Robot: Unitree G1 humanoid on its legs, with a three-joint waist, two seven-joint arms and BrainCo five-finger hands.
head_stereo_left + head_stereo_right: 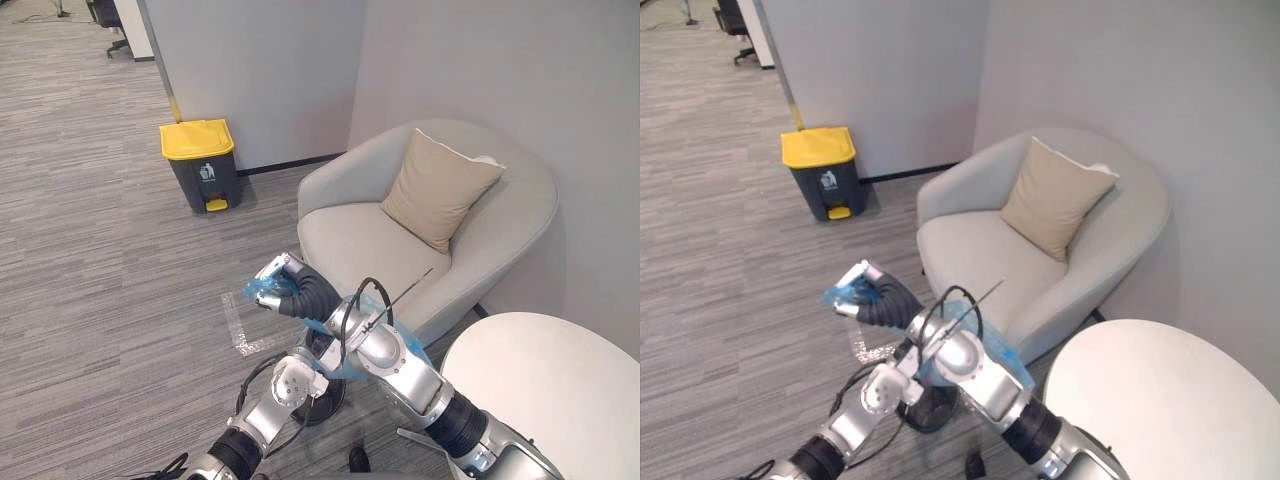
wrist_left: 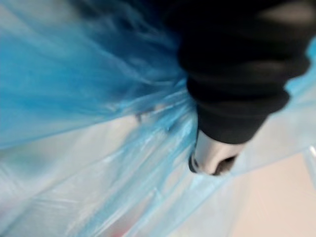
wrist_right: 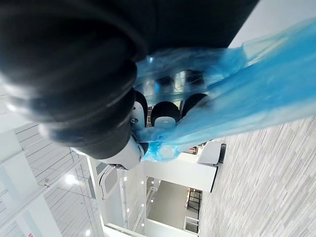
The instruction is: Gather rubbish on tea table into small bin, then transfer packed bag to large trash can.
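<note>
While the eye views took in the room, the wrist views went in close on the blue film. In the left eye view the right hand (image 1: 277, 274) sat left of centre, at the end of an arm reaching in from the lower right. The right wrist view showed what the eye views left vague: its dark-tipped fingers (image 3: 165, 109) were curled, clamped on a bunched fold of the bag (image 3: 276, 84).

In the eye views more of the bag hung under that arm at lower centre. The left arm came up from the lower left beneath it. The left wrist view had film stretched across it and one silver digit of the left hand (image 2: 212, 155) against the plastic. Whether that hand was gripping or loose, cannot tell.

The bag's contents could not be made out through the film. A dark round thing (image 1: 930, 410) sat under both arms at bottom centre, too covered to identify.

The can (image 1: 200, 160), grey with a yellow lid, stood at upper left by the wall, lid down, well apart from the bag. The chair (image 1: 350, 240) with a cushion (image 1: 435, 190) was at centre right, and the white table (image 1: 560, 380) at lower right.
</note>
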